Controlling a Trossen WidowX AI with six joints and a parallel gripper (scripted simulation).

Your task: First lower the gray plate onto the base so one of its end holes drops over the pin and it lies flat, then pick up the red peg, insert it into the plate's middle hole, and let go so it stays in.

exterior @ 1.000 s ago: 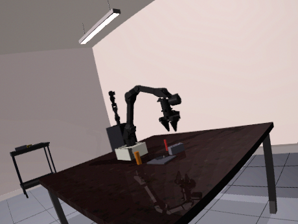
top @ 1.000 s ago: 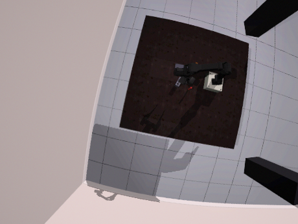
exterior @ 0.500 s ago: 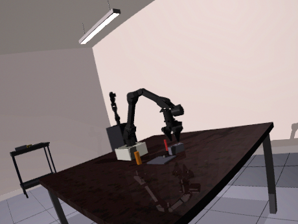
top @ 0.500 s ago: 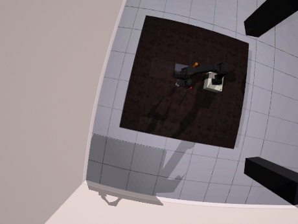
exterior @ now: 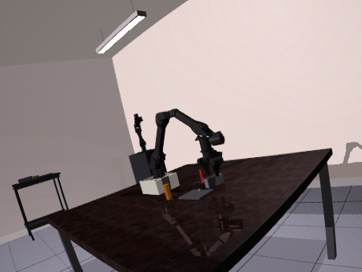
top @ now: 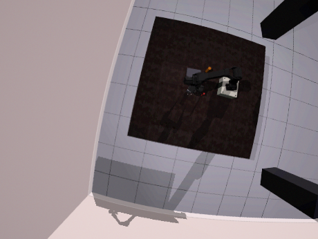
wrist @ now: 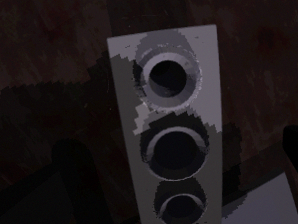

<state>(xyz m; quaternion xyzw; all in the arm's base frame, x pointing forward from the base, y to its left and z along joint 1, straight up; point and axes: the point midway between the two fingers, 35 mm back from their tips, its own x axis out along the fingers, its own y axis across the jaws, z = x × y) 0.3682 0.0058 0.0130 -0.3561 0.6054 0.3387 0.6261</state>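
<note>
The gray plate [exterior: 214, 181] [wrist: 209, 50] with three round holes lies on the table behind the base; the arm mostly hides it in the top view. The flat gray base [top: 193, 72] [exterior: 193, 194] [wrist: 270, 200] lies beside it, with the small pin [exterior: 199, 189] standing on it. The red peg [top: 203, 94] [exterior: 201, 176] stands upright near the plate and is out of the wrist view. My gripper [exterior: 212, 172] [wrist: 182, 152] is open and empty, low above the plate, with a finger on each side of it in the wrist view.
An orange cylinder [top: 208, 69] [exterior: 168, 192] stands between the base and the white block [exterior: 151, 186] under my arm. The dark table [top: 155, 52] [exterior: 118, 228] carries them all. A black side table [exterior: 37, 180] stands in the background.
</note>
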